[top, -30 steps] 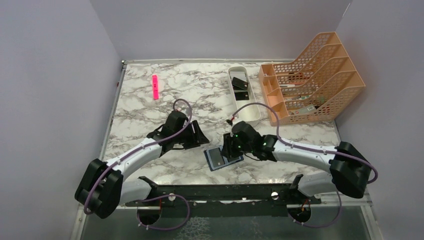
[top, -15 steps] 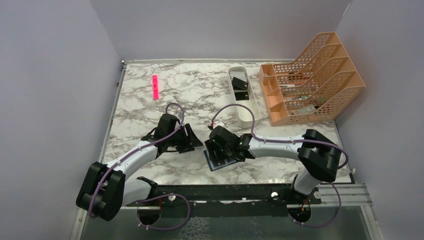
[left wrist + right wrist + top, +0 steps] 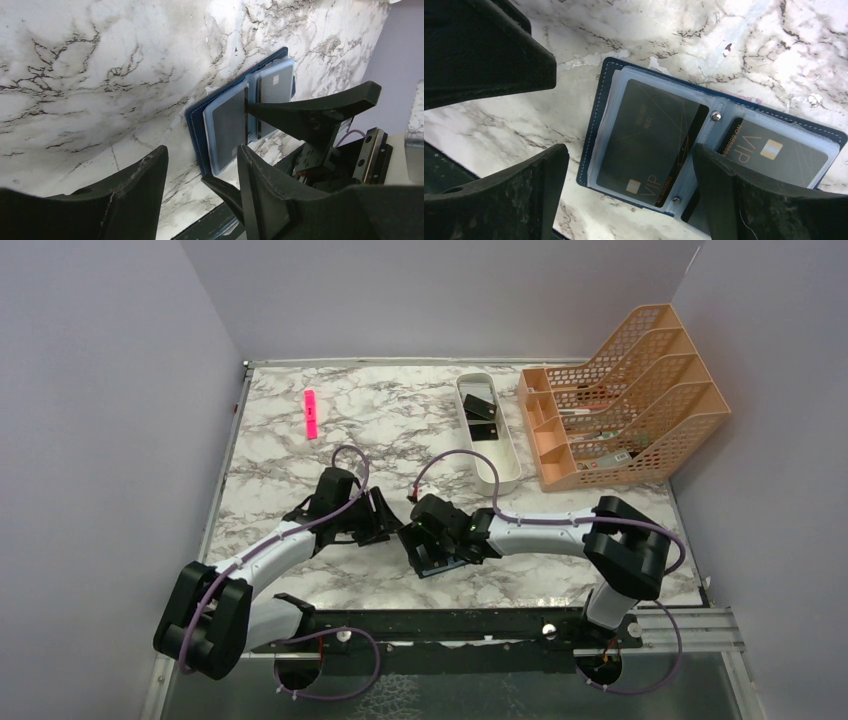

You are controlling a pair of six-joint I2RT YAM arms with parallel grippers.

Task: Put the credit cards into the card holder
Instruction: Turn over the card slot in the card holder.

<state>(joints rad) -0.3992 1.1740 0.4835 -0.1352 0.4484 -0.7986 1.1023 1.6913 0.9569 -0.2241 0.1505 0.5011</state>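
Hovering over the open card holder (image 3: 710,134) near the table (image 3: 400,420) front edge, right gripper (image 3: 631,150) fingers wide, empty; left gripper (image 3: 200,155) part open. Credit cards (image 3: 649,135) sit in sleeves. Push any proud edge home, flat.

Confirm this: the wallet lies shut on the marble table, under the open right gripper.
Wrong on one count: the wallet lies open, not shut, with dark cards in both its clear sleeves, as the right wrist view shows. It does lie on the marble table under the open right gripper.
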